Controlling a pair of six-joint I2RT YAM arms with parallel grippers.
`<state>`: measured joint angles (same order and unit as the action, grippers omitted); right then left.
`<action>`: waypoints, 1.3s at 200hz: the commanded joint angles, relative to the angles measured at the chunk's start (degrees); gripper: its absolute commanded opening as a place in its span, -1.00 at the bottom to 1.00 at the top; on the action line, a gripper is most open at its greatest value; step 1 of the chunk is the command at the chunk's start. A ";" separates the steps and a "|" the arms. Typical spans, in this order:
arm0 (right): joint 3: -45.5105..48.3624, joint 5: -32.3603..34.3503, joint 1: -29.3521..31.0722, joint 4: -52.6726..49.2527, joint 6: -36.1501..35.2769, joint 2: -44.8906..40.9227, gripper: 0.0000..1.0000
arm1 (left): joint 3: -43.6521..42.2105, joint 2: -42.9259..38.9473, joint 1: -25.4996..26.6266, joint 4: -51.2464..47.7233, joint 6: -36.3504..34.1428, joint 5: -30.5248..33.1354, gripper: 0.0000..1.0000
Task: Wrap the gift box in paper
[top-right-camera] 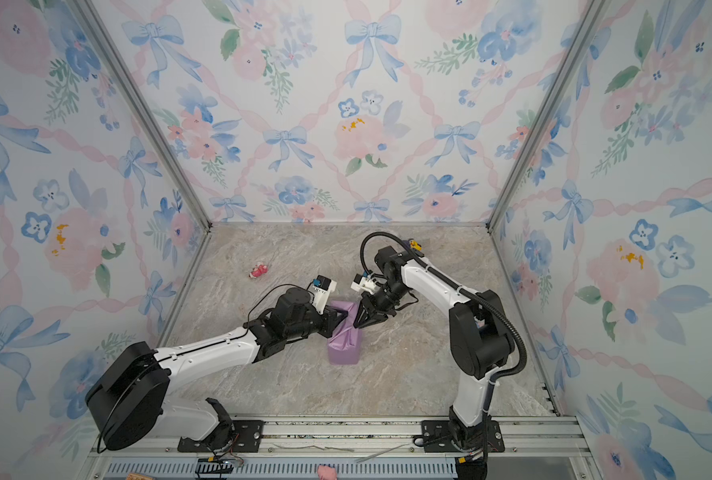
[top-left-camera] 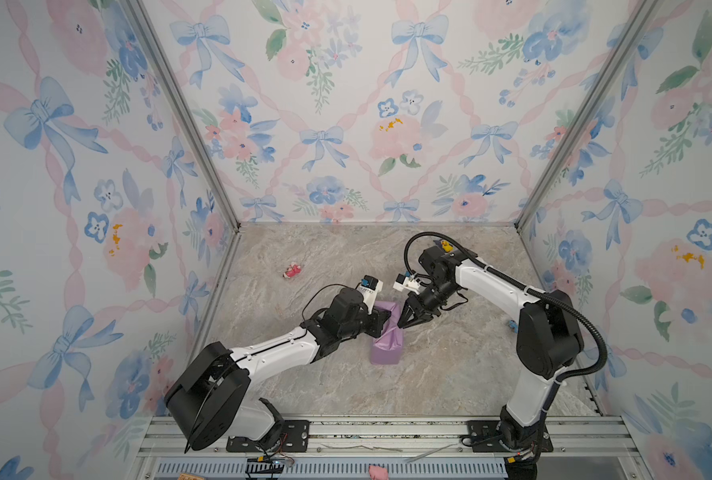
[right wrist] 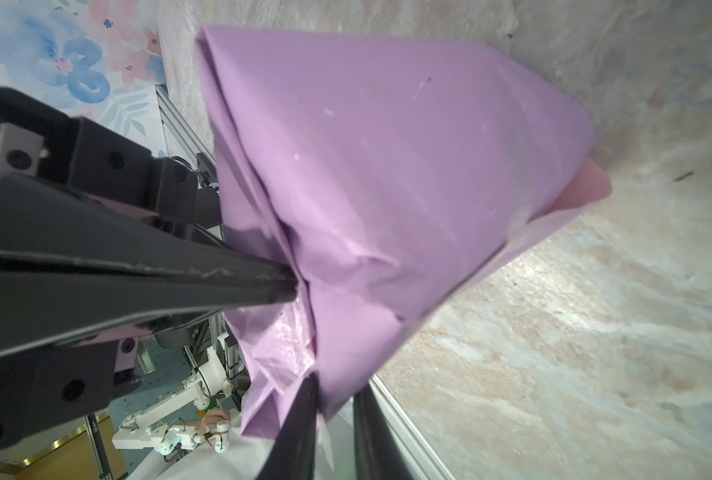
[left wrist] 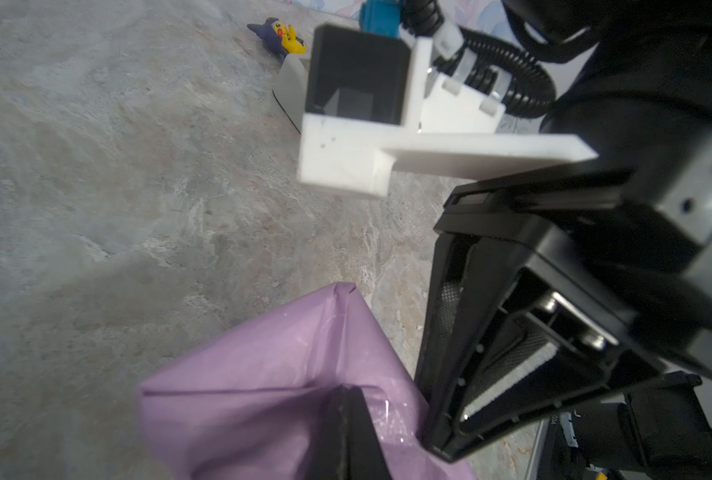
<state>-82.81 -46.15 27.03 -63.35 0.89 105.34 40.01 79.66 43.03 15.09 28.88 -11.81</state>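
Observation:
The gift box is hidden inside the paper, a lilac parcel standing mid-table in both top views. A pale pink inner face shows at one open end. My left gripper is shut, its tip pressed into a crease on the parcel's top; in the right wrist view the left gripper makes creases fan out there. Whether paper sits between its jaws is not visible. My right gripper comes from the other side and has its jaws part open around a folded corner flap of the paper.
A small pink toy lies at the back left of the marble table. A yellow toy and the grey tape dispenser sit behind the right arm. A small blue object lies near the right wall. Floral walls enclose three sides.

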 commanded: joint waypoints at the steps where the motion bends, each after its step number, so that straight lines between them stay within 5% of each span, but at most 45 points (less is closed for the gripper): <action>1: 2.28 2.69 -0.91 -0.81 0.78 -0.84 -0.61 | -3.01 1.55 -1.08 -10.26 -0.76 5.19 -1.00; 127: 5.36 3.05 -1.53 6.70 5.97 -3.51 -0.47 | -7.29 -5.69 -1.84 -13.00 1.88 11.40 -1.00; 221: 8.21 12.61 -8.28 18.33 12.82 -13.54 -0.31 | -12.15 -24.23 -5.33 -25.50 10.88 29.50 -0.30; 260: 13.04 14.39 -13.92 24.33 15.50 -19.09 -0.27 | -14.73 -25.05 -6.90 -25.21 14.67 28.65 -0.17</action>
<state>-72.77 -34.79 15.62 -44.27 13.52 89.19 27.66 54.26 36.62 -7.53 40.10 15.44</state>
